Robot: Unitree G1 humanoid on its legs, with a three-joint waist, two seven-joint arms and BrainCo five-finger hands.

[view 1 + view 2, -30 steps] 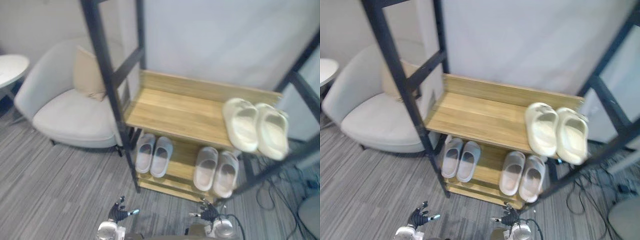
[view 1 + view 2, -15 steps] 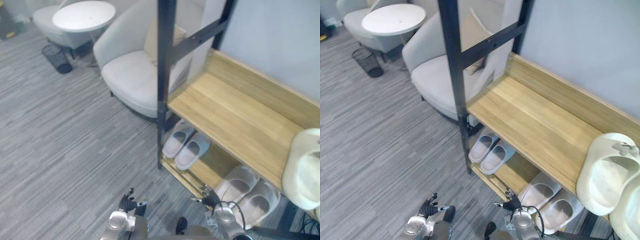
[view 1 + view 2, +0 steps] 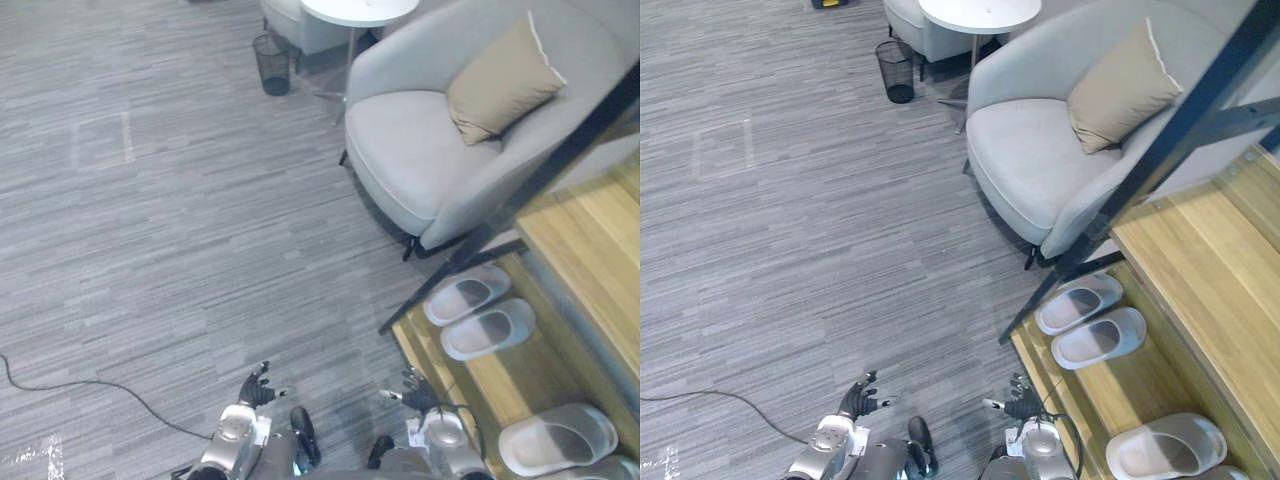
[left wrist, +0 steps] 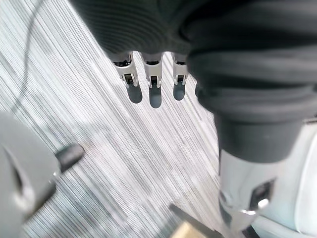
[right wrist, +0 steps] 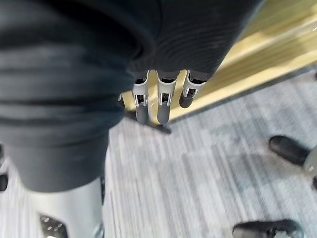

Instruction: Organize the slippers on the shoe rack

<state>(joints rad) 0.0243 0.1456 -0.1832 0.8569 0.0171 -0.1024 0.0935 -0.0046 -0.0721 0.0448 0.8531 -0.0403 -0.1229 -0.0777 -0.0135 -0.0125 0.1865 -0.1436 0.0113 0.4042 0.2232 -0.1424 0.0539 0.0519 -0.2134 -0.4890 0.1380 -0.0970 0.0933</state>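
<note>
The wooden shoe rack with black posts stands at the right edge. On its lower shelf lies a pair of grey slippers, and a second grey pair lies farther right, partly cut off. My left hand and right hand hang low over the grey carpet, both open and holding nothing. In the wrist views the left fingers point straight at the carpet, and the right fingers point straight toward the rack's wooden base.
A grey armchair with a tan cushion stands right beside the rack's left post. Behind it are a round white table and a black mesh bin. Open striped carpet stretches to the left.
The camera has swung left, so the rack slid to the right edge and the cream slippers on the upper shelf left the picture. Both hands stay low and open.
</note>
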